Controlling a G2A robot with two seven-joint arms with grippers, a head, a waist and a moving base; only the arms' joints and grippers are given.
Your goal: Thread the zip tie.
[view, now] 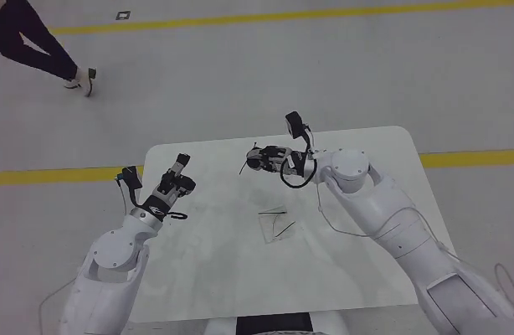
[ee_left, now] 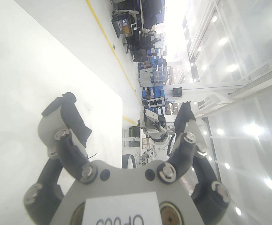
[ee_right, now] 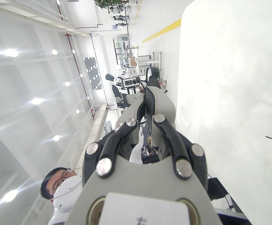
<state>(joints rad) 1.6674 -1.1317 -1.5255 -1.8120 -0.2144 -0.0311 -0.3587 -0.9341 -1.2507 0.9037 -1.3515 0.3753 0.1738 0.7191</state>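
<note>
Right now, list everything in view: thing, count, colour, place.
table: 1, white, under both arms.
zip ties: about two thin strands, dark, mid-table between the arms.
thin strand: 1, dark, at the right gripper's tip; held or not, cannot tell.
floor lines: 2, yellow, on grey floor around the table.
left gripper: 1, grey and black, over the table's left part, fingers apart.
right gripper: 1, grey and black, over the table's far middle, fingers together.

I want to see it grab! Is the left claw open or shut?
Open. The grey, black-padded left gripper has its fingers far apart, with nothing between them.
</note>
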